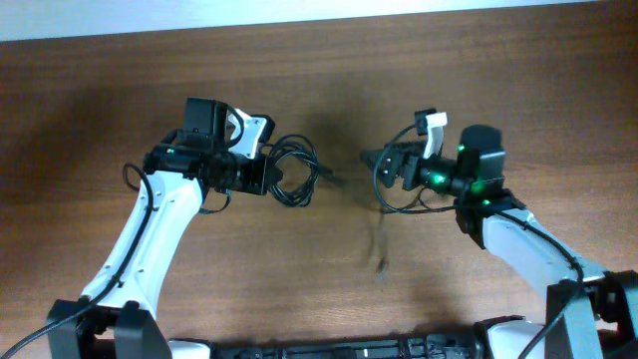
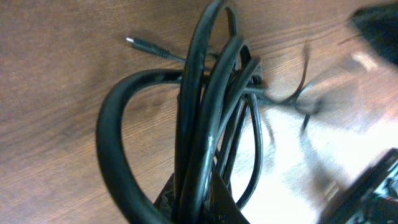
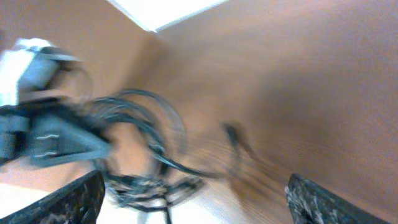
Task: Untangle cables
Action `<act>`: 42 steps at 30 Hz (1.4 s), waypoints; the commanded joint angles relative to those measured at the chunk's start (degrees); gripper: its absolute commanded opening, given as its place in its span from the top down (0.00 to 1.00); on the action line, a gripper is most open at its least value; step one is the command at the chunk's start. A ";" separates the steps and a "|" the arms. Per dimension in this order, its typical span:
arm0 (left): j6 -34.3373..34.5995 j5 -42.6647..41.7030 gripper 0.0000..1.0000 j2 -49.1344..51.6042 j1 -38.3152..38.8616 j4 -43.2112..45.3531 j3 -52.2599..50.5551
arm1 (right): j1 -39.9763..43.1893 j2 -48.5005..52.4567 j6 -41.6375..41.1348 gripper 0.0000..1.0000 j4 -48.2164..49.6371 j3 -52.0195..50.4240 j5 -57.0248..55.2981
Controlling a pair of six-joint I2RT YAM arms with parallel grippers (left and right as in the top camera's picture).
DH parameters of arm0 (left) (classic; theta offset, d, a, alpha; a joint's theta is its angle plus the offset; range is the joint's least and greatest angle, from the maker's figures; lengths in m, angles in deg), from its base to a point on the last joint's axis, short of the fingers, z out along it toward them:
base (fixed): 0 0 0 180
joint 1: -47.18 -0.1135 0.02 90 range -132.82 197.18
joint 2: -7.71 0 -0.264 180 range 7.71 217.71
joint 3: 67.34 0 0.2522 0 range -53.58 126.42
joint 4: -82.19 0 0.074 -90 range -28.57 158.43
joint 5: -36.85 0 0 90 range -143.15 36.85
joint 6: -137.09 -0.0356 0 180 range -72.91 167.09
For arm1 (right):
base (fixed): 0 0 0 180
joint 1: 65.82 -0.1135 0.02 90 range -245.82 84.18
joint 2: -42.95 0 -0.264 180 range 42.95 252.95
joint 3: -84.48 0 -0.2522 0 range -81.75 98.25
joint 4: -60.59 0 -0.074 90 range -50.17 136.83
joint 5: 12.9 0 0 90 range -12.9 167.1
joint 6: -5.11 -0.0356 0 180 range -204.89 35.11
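Looped black cables (image 2: 205,124) fill the left wrist view, pinched at their base by the left gripper (image 1: 264,177), probably to hand the bundle over to the right gripper. One silver-tipped plug (image 2: 138,44) sticks out from the bundle, above the table (image 1: 100,100). Right of the bundle, the right gripper (image 3: 194,185) hangs with fingers spread wide, holding nothing. Blur smears a thin strand (image 1: 380,239) near the bundle; whether it joins the tangle, I cannot tell.
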 commanded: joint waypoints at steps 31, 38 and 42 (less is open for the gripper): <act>-1.01 -12.37 0.27 -2.23 -1.79 5.35 2.93 | -10.54 1.29 -31.10 0.96 6.25 0.37 -14.34; -1.01 -1.51 0.13 -2.10 3.21 10.25 2.54 | -12.09 1.29 -42.93 0.96 8.46 0.37 -12.39; -1.05 0.68 0.27 -0.63 3.21 11.87 2.32 | -14.45 1.29 -42.91 0.96 12.11 0.37 -12.41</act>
